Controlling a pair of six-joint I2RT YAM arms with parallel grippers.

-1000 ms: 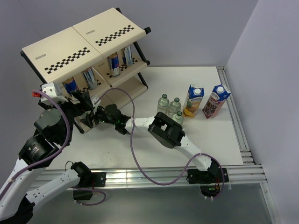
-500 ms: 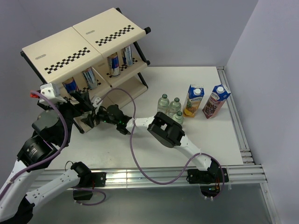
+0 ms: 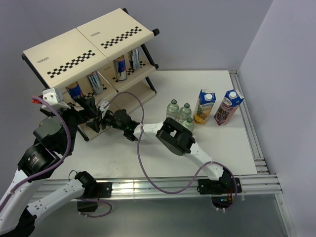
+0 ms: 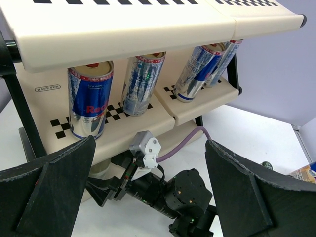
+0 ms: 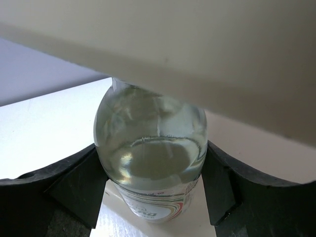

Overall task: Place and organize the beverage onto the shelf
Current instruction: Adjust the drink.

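The shelf (image 3: 74, 52) stands at the back left, with several blue-silver cans (image 3: 95, 82) on its middle tier; they fill the left wrist view (image 4: 90, 105). My right gripper (image 3: 95, 124) reaches under the shelf's middle tier and is shut on a clear bottle (image 5: 150, 148), its fingers (image 5: 74, 182) pressed against both sides below a cream panel (image 5: 197, 49). My left gripper (image 3: 90, 106) hangs open and empty just in front of the shelf, above the right wrist (image 4: 163, 190). Three more bottles (image 3: 185, 112) and two cartons, yellow (image 3: 205, 106) and purple (image 3: 228, 107), stand on the table.
The shelf's black frame post (image 4: 22, 113) stands close to my left finger. A purple cable (image 3: 140, 148) loops from the right arm across the table. An aluminium rail (image 3: 247, 118) runs along the right edge. Grey walls close off the back and right.
My right gripper has edged slightly up and toward the shelf with the bottle. The left gripper has barely shifted.
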